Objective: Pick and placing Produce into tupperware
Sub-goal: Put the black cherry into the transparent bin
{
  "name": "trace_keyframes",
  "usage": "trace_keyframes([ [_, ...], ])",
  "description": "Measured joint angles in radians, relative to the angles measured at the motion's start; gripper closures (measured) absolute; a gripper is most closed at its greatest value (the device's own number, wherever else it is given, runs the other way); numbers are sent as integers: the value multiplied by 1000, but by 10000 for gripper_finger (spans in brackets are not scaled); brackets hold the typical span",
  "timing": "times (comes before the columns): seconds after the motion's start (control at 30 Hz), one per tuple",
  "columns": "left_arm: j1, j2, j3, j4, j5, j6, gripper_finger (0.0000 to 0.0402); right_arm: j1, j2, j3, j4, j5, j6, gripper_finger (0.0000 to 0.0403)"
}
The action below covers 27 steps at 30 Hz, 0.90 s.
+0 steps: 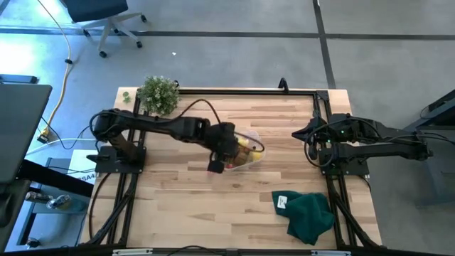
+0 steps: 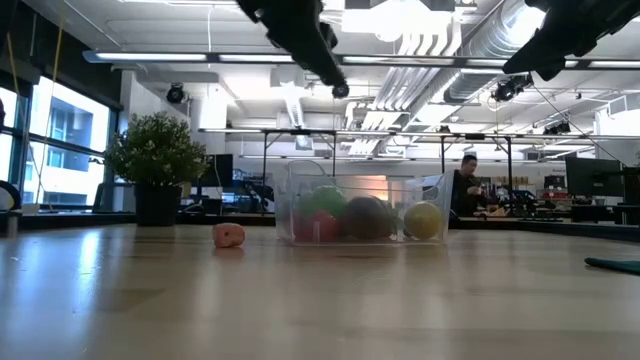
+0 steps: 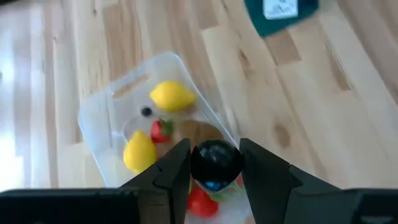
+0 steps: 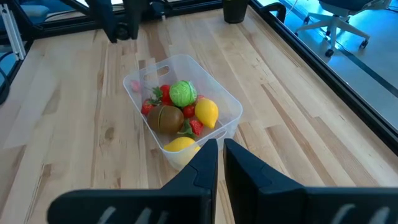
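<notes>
Tupperware (image 4: 180,109) holds lemons (image 4: 207,113), strawberries, green and brown pieces; left tool (image 3: 215,167) grips a dark ball (image 3: 215,164).

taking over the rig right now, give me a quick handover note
left gripper: shut on a small dark ball, above the tub.
right gripper: shut, empty, parked at the right side of the table.
Done: green, brown, yellow and red pieces are in the tub.
To do: drop the dark ball in, then fetch the pinkish piece lying on the table beside the tub.
</notes>
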Motion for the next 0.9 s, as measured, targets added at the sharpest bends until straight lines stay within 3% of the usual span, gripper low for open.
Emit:
trace_keyframes([
  [0.23,74,108,-3,-11,79,5,283,0,0,0,0,0,0,384],
  [0.47,62,208,-1,-9,132,44,283,0,0,0,0,0,0,384],
  [0.9,53,228,-1,-25,123,70,274,0,0,0,0,0,0,384],
])
